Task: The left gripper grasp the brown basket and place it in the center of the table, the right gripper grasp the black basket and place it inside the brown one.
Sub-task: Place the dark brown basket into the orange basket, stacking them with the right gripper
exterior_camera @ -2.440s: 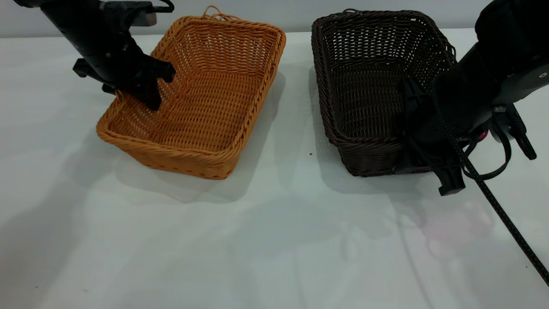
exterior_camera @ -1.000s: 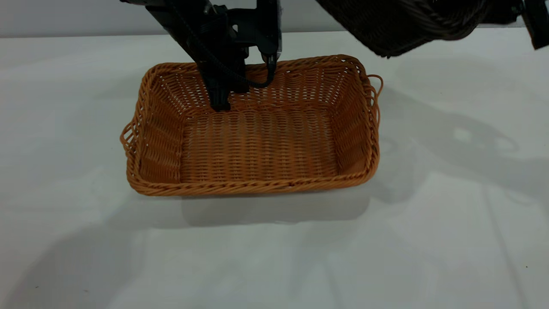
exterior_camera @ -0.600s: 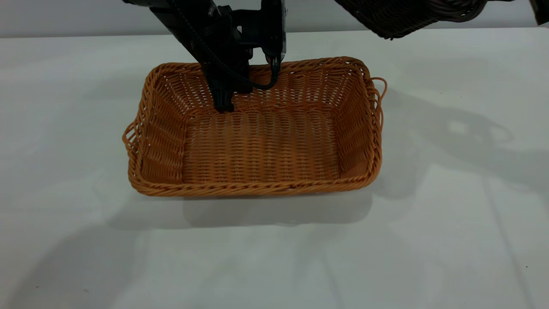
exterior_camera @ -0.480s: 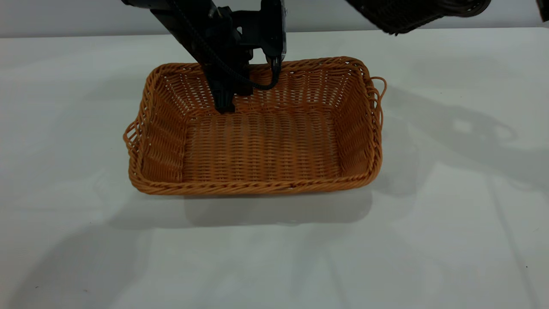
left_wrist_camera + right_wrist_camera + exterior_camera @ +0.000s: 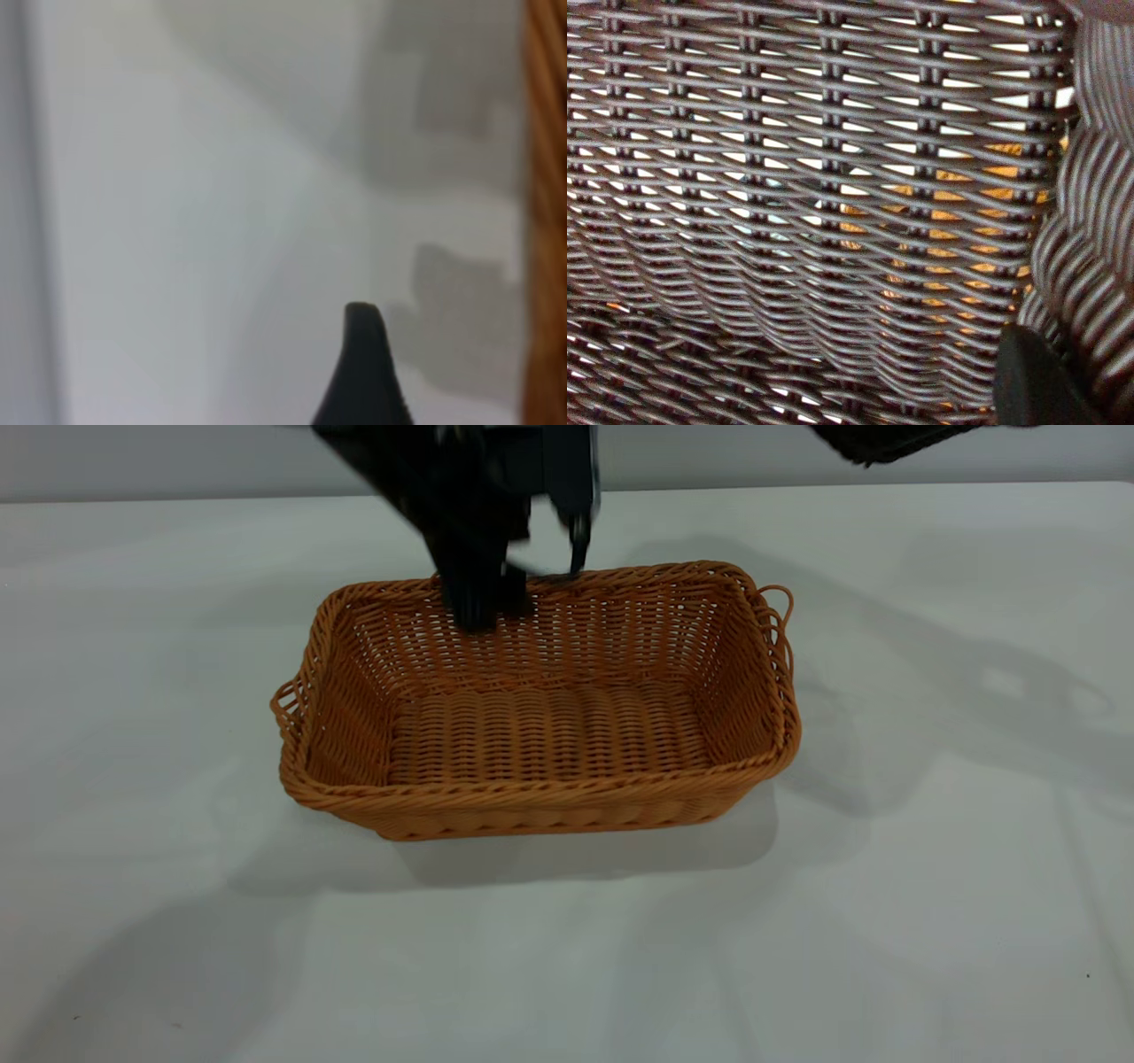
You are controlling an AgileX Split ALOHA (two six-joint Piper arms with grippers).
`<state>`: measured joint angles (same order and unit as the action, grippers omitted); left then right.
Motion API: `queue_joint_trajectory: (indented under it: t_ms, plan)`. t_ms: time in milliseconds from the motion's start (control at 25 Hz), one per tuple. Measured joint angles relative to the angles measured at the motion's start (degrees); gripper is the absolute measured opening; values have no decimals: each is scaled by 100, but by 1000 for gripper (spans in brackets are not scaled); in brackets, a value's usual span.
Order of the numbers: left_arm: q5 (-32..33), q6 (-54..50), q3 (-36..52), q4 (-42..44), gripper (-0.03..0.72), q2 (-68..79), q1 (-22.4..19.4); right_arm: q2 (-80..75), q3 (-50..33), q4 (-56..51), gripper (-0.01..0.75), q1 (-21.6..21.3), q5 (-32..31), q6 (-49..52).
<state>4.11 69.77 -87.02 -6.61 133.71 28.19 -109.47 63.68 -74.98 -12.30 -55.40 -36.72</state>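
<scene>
The brown basket (image 5: 549, 726) sits flat in the middle of the table (image 5: 930, 850), long side toward the camera. My left gripper (image 5: 485, 598) is blurred just above the basket's far rim, left of its middle. In the left wrist view one black fingertip (image 5: 361, 329) stands over bare table, apart from the basket's rim (image 5: 545, 212), so the gripper is open and empty. The black basket (image 5: 886, 441) hangs high at the top right, only a corner showing. In the right wrist view its weave (image 5: 788, 177) fills the frame, and one finger (image 5: 1028, 382) of my right gripper presses by the braided rim (image 5: 1090, 221).
The brown basket shows orange through the black basket's weave (image 5: 957, 232). Arm shadows lie on the table to the right of the brown basket (image 5: 974, 691). Bare tabletop lies in front of and to both sides of the brown basket.
The brown basket's far side has dropped, so it now lies flat. My left gripper has come off the far wall and risen. The black basket has moved farther up and right.
</scene>
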Motion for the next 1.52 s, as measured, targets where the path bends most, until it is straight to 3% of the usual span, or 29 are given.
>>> queue_joint_trajectory:
  t_ms: [240, 440, 560, 720, 1040, 1280, 1520]
  plan:
    - [860, -217, 0, -5, 505, -1232, -103, 0, 5, -130, 98, -288, 17, 0]
    - [1911, -914, 4, 6, 489, -2541, -563, 0, 11, 75, 98, -178, 17, 0]
    - [2309, -1539, 11, 16, 480, -3369, -859, 0, 11, 437, 98, 112, 48, 0]
    - [2568, -2114, 11, 16, 477, -4336, -1093, -5, 156, 1307, 99, 810, 226, 66]
    - [2691, -2266, 11, 18, 477, -5415, -1108, -739, 1633, 3766, 99, 2283, 236, 1415]
    - [3266, -2394, 17, 18, 477, -5476, -1108, -1605, 2220, 4208, 99, 2719, 217, 1869]
    - [3469, -2405, 17, 18, 476, -5476, -1108, -2072, 2238, 4215, 99, 2834, 319, 2113]
